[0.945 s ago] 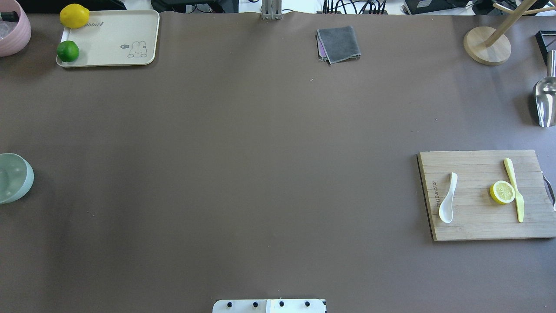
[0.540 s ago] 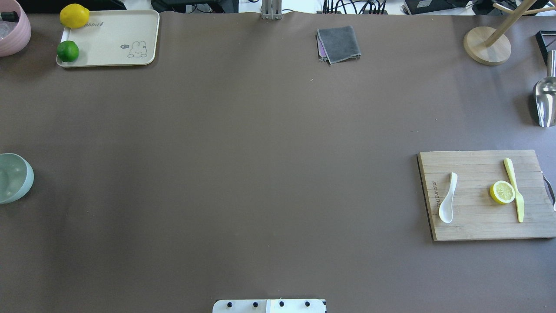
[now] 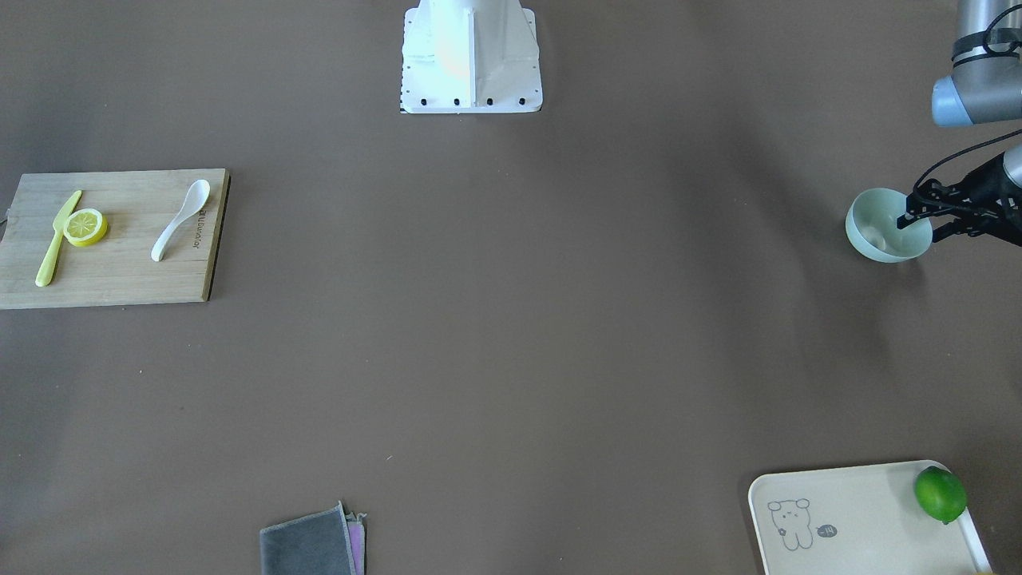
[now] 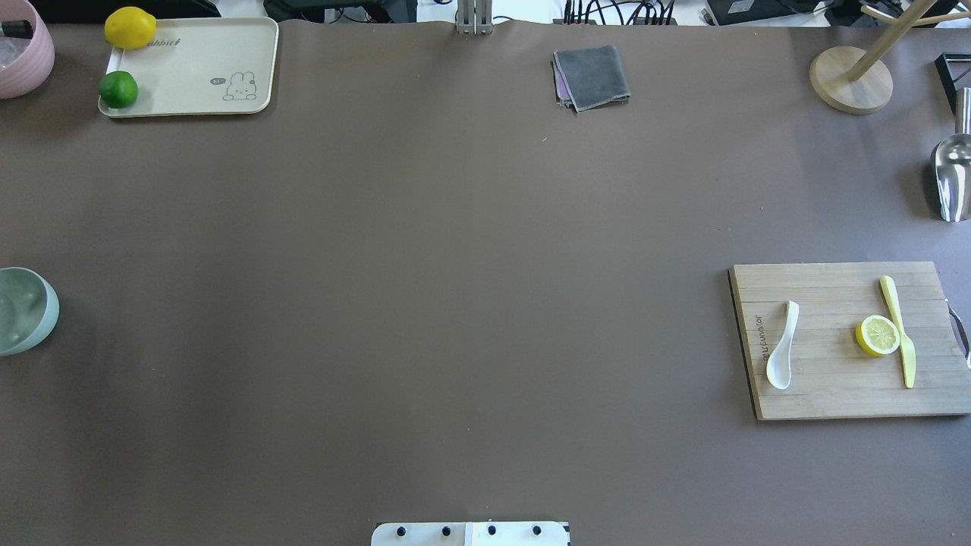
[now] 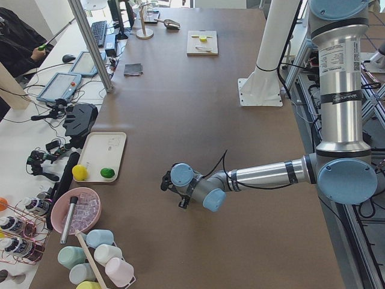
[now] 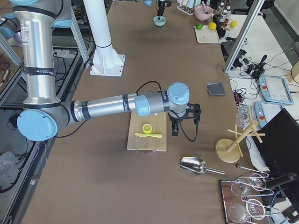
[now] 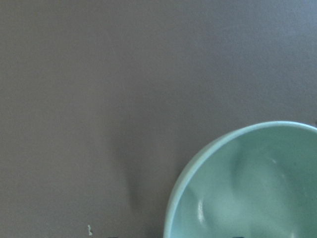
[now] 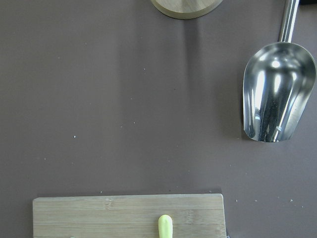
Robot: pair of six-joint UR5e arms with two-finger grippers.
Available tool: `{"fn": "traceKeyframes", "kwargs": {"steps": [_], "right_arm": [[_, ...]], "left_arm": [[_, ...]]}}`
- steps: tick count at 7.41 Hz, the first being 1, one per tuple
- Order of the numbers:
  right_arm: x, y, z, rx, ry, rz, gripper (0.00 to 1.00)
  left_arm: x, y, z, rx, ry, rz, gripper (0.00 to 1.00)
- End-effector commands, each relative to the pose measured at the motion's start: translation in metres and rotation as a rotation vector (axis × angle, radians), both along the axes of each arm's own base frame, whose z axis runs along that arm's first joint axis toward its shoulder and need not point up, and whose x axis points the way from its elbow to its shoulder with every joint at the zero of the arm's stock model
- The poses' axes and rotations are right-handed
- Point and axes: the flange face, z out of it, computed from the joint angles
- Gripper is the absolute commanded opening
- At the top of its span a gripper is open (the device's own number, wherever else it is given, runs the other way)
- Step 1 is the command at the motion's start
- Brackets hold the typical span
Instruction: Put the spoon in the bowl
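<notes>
One glossy white soup spoon (image 4: 784, 343), one round mint-green bowl (image 4: 23, 311), one slim yellow knife (image 4: 903, 341) (plus one halved lemon (image 4: 878, 335)).

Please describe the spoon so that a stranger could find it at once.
Find the wooden cutting board on the brown table. The spoon lies on it, white and glossy, apart from the yellow knife and lemon slice.

You've got: spoon (image 4: 780, 359), glossy white, smooth; bowl (image 4: 30, 312), smooth, soft sheen; board (image 4: 834, 398), bare wood w/ grain; scoop (image 8: 277, 94), polished metal; cloth (image 4: 593, 74), grey fabric; table cover (image 4: 455, 265), matt brown.
</notes>
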Motion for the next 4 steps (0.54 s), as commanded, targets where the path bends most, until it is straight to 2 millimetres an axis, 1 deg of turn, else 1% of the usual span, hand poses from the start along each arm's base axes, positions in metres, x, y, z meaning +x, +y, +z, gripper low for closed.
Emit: {"fn": "traceKeyframes", "kwargs": {"steps": [1, 2, 3, 4], "right_arm": [[-0.002, 0.000, -0.004, 0.002, -0.027, -0.006, 1.00], [-0.002, 0.000, -0.005, 0.001, -0.032, -0.006, 1.00], [-0.002, -0.005, -0.012, 0.001, -0.036, 0.002, 1.00], [-0.002, -0.004, -0.010, -0.005, -0.033, 0.007, 1.00]], "left_arm": [[0.002, -0.004, -0.009, -0.037, 0.009, -0.045, 0.00], [0.002, -0.005, -0.018, -0.022, 0.028, -0.060, 0.00], [0.004, -0.009, -0.041, 0.005, 0.051, -0.065, 0.00], [0.006, -0.026, -0.065, 0.002, 0.064, -0.095, 0.00]]}}
